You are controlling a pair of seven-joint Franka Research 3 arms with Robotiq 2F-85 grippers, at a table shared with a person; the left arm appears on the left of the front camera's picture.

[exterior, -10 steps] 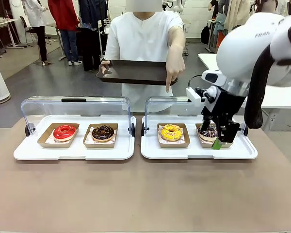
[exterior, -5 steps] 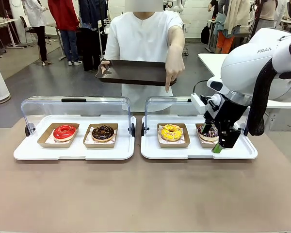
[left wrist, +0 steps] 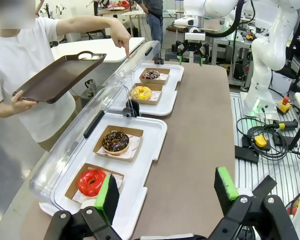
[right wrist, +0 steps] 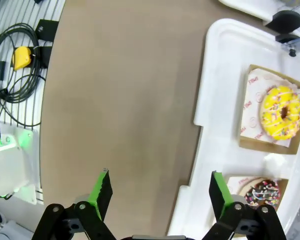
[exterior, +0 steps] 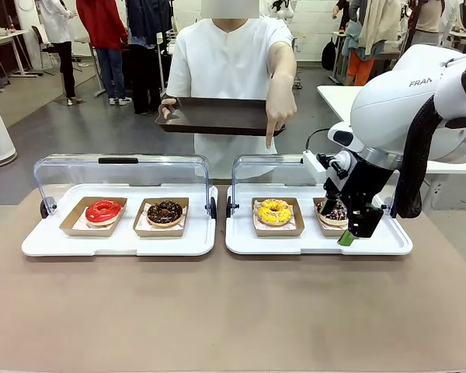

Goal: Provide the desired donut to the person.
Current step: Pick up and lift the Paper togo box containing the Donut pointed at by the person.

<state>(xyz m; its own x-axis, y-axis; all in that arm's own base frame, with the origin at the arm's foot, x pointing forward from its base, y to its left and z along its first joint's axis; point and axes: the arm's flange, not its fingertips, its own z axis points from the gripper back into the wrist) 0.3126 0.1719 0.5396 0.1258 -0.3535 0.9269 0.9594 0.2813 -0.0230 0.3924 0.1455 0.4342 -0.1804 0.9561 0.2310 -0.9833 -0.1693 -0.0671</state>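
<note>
The person [exterior: 229, 58] stands across the table in a white shirt, holding a dark tray [exterior: 213, 116] in one hand. The other hand [exterior: 276, 109] points a finger down towards the yellow donut [exterior: 273, 210] [left wrist: 141, 92] [right wrist: 282, 112]. My right gripper [exterior: 338, 223] [right wrist: 160, 192] hangs open, tilted, over the chocolate sprinkled donut [exterior: 333, 213] [right wrist: 258, 193] at the right tray's front edge, holding nothing. A red donut [exterior: 102, 210] [left wrist: 91, 182] and a chocolate donut [exterior: 165, 211] [left wrist: 115, 141] lie in the left tray. Open and empty, my left gripper [left wrist: 167, 192] hovers beside the left tray.
Each donut sits in a brown paper boat. Two white trays [exterior: 116, 242] [exterior: 307, 245] stand side by side, their clear lids [exterior: 120, 171] raised at the back. Bare brown tabletop [exterior: 233, 311] stretches in front. Cables and a yellow box [right wrist: 21, 56] lie off the table's near side.
My right arm's upper part has come down, and its gripper has shifted slightly by the sprinkled donut. The person's pointing hand and tray stay still.
</note>
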